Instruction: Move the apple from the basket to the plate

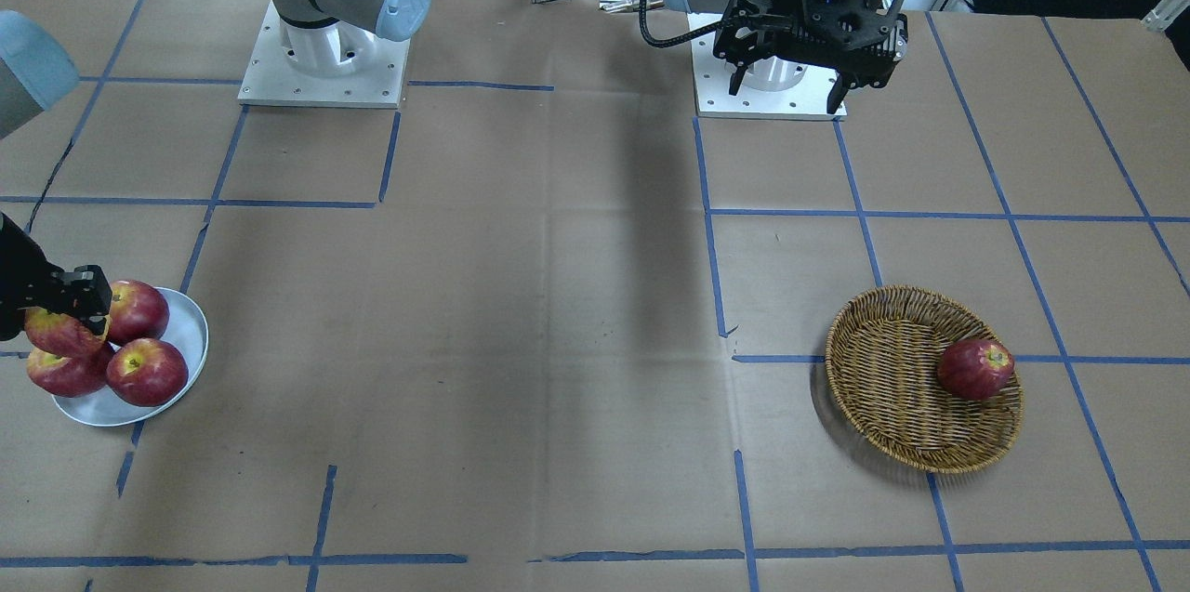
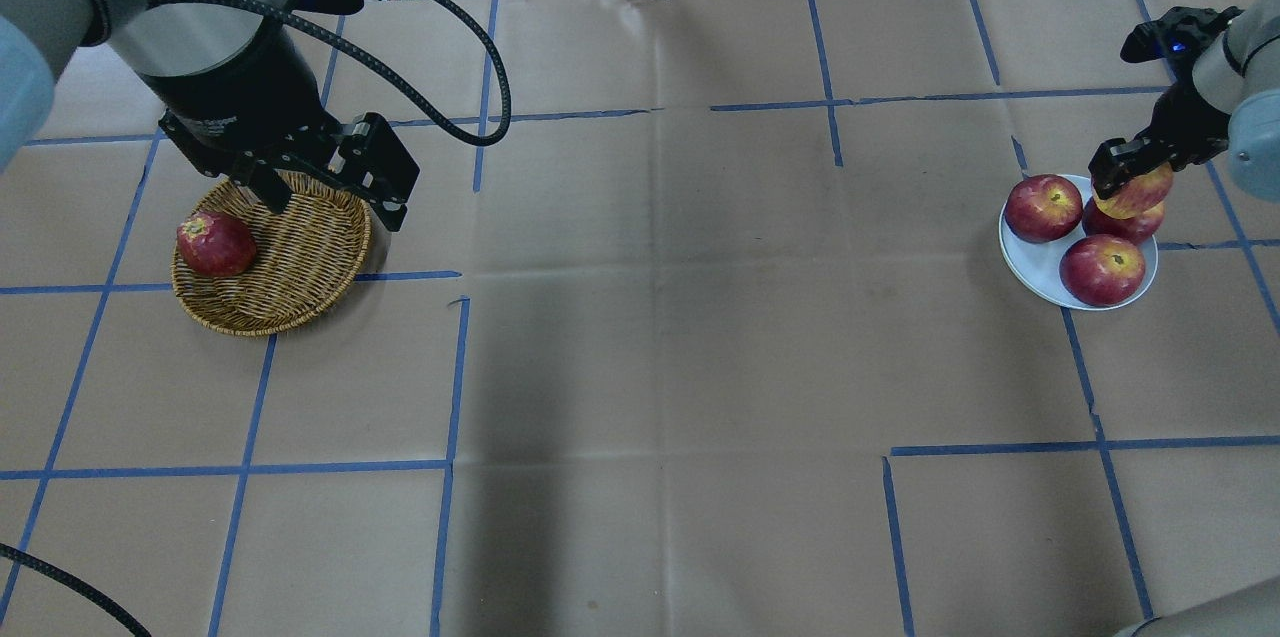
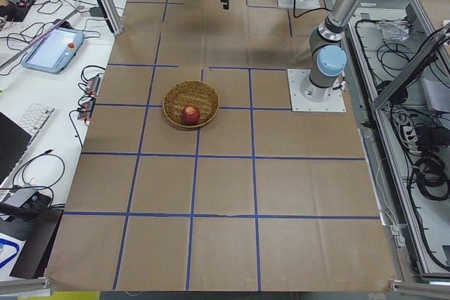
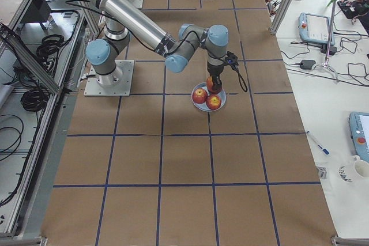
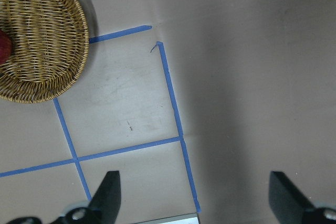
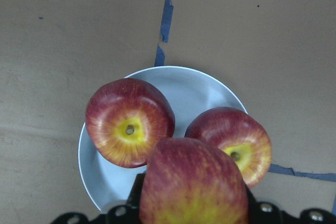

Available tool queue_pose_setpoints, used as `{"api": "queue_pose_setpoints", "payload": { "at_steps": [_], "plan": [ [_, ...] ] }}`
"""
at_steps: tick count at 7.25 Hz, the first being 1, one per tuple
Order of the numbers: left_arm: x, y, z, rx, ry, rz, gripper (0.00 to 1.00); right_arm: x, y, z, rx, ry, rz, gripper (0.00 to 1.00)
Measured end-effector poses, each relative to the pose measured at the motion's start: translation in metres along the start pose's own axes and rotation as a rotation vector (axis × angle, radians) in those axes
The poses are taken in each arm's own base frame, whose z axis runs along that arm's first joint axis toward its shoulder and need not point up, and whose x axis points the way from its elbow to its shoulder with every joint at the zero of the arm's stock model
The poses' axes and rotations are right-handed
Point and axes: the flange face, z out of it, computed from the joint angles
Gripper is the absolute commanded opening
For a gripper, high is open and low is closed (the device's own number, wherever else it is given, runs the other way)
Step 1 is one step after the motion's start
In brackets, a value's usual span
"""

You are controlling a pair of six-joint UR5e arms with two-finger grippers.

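Three apples already lie on the plate [image 6: 197, 87], and a fourth, the apple [image 6: 191, 182] with the pale, streaky skin and yellow blush, hangs just above them, clamped between the fingers of the right gripper [image 2: 1128, 175]. What matters for the coming move is what lies directly beneath that fruit. In the right wrist view we see two of the resting apples, one to the left [image 6: 130, 123] and one to the right [image 6: 231, 142], both stem-up and clear of the held one. From overhead a third apple [image 2: 1130, 227] shows just under it, on the side of the plate nearest the arm. We judge that a straight descent would set the fruit on top of that third apple, not on glaze. The bare patches of plate lie toward the far rim, between the two visible apples, and along the near left rim. Its stem dip is turned out of sight, so we cannot say how its axis is tilted. The left gripper [image 2: 328, 200] hovers with its jaws spread wide and empty high above bare worktop to the side of the basket [image 2: 300, 257], well apart from the plate across the worktop [image 1: 558, 341]. One darker red apple [image 2: 215, 243] sits inside the basket. We take the placing step to be nearly done, with only the lowering and release left.
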Motion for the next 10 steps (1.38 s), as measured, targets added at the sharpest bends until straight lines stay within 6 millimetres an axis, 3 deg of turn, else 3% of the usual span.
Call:
{"api": "queue_pose_setpoints", "payload": {
  "at_steps": [1,2,3,7,9,10],
  "plan": [
    [0.0,0.0,0.0,0.0,0.0,0.0,0.99,0.0,0.001,0.01,-0.007,-0.007,-0.001,0.47],
    [0.0,0.0,0.0,0.0,0.0,0.001,0.99,0.0,0.001,0.017,-0.015,-0.013,-0.001,0.68],
    [0.0,0.0,0.0,0.0,0.0,0.0,0.99,0.0,0.0,0.02,-0.019,-0.015,-0.001,0.99],
    [0.0,0.0,0.0,-0.001,0.0,0.0,0.99,-0.001,0.002,0.003,-0.031,-0.016,0.005,1.0],
    [0.0,0.0,0.001,-0.002,0.001,0.001,0.99,-0.015,0.005,-0.046,-0.047,-0.03,0.023,1.0],
    [0.0,0.0,0.001,-0.002,0.001,0.0,0.99,-0.036,0.005,-0.072,-0.059,-0.039,0.037,1.0]
  ]
}}
